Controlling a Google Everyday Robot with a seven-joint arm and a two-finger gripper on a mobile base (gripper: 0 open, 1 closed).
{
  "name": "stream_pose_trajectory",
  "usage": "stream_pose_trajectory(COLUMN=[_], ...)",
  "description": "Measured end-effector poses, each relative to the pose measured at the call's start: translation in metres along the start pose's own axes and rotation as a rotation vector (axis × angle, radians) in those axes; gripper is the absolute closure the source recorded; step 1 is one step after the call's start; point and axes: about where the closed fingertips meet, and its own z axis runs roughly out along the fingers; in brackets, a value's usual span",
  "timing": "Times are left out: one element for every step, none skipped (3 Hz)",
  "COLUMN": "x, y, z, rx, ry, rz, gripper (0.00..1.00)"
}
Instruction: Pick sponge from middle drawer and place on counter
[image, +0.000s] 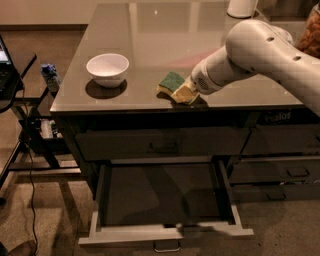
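Observation:
The sponge (171, 81), green face up over a pale yellow layer, is down at the counter (150, 30) near its front edge, right of the white bowl (107, 68). My gripper (184, 93) reaches in from the right on the white arm (260, 50), sits low over the counter and is shut on the sponge's right end. The middle drawer (165, 234) stands pulled out below, its dark interior bare, with a small metal handle (167, 246) on its pale front.
A shut dark drawer with a black handle (164, 146) is under the counter's edge. More shut drawers (297, 172) are at the right. A black side table (10, 75), a small blue object (50, 75) and cables stand at the left. A white container (242, 7) is at the counter's back.

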Motion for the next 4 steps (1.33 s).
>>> stream_pose_trajectory(x=[0.0,0.0,0.0,0.0], y=[0.0,0.0,0.0,0.0001], z=[0.0,0.0001,0.0001,0.0001], rx=[0.0,0.0,0.0,0.0], ry=[0.0,0.0,0.0,0.0], rz=[0.0,0.0,0.0,0.0], gripper=[0.82,0.58,0.35,0.12])
